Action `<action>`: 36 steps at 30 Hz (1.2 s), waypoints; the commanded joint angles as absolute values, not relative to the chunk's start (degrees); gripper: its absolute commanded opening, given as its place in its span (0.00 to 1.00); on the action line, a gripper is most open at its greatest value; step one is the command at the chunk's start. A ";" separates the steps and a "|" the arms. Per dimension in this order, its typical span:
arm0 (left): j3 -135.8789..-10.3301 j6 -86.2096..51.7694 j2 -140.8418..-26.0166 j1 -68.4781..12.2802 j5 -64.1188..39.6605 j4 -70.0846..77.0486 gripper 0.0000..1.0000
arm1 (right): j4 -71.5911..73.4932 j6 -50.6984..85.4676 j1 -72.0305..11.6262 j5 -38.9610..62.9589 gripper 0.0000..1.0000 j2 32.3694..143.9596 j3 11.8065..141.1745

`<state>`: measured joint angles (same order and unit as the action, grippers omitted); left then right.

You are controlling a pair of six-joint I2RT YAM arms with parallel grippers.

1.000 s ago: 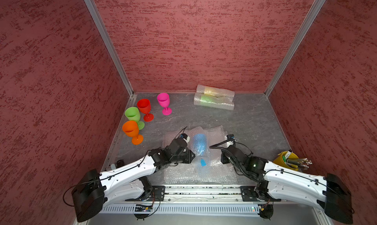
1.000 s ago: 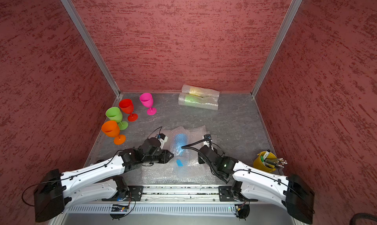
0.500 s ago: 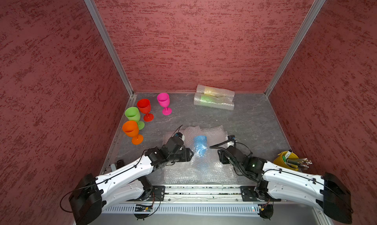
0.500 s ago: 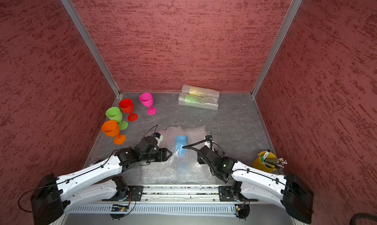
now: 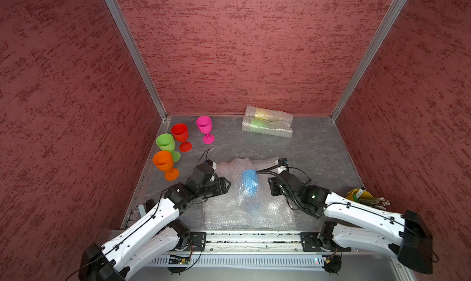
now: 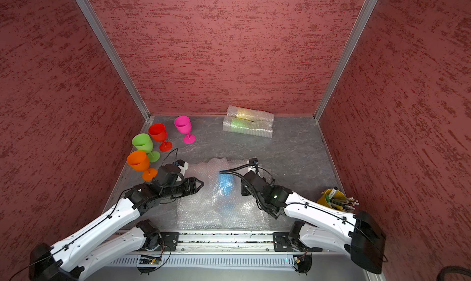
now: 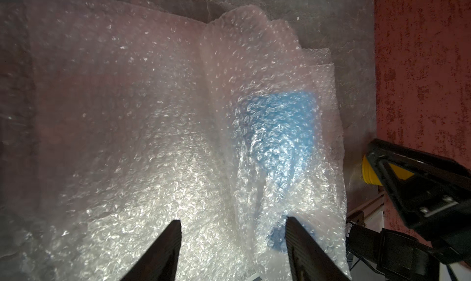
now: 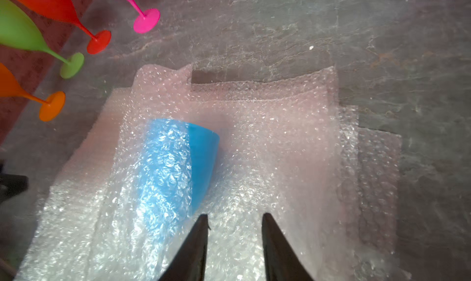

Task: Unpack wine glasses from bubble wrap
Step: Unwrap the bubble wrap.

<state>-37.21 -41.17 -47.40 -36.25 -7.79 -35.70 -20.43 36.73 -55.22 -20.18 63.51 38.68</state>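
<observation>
A blue wine glass (image 5: 249, 181) (image 6: 225, 184) lies on its side at the front middle, half under a loose flap of bubble wrap (image 5: 244, 211) (image 6: 216, 213). One side of its bowl (image 8: 204, 160) is bare, and the stem is veiled. My left gripper (image 5: 227, 184) (image 7: 230, 222) hovers open just left of it, holding nothing. My right gripper (image 5: 271, 188) (image 8: 234, 216) stands just right of the bowl, jaws apart over flat wrap. Pink (image 5: 204, 125), red (image 5: 180, 133), green (image 5: 165, 143) and orange (image 5: 163, 161) glasses stand unwrapped at the back left.
Two bubble-wrap tubes lie at the back wall, one showing yellow (image 5: 267, 114), the other green (image 5: 266, 128). A yellow cup of utensils (image 5: 356, 194) stands at the front right beside my right arm. Red walls enclose the grey table (image 5: 318, 152) on three sides.
My left gripper has opened and drawn back to the left. The right gripper let go and backed off slightly. The wrap flap has settled over the blue glass's stem and foot.
</observation>
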 commanded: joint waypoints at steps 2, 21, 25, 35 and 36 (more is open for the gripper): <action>-42.04 -37.30 -44.85 -35.77 -4.34 -40.72 0.66 | -21.93 32.85 -54.49 -14.11 0.25 70.14 41.75; -47.46 -34.45 -33.83 -32.47 4.22 -47.11 0.67 | -4.93 31.82 -57.93 15.27 0.18 95.35 60.04; -47.29 -34.89 -32.87 -32.32 3.79 -46.83 0.67 | -2.87 32.36 -58.80 16.28 0.21 104.46 66.84; -43.03 -37.48 -34.87 -31.69 -3.61 -45.25 0.67 | -0.15 32.44 -57.13 2.29 0.41 91.82 62.49; -42.08 -38.22 -35.71 -31.55 -5.34 -44.65 0.66 | -0.19 33.13 -56.23 -0.25 0.38 88.54 59.86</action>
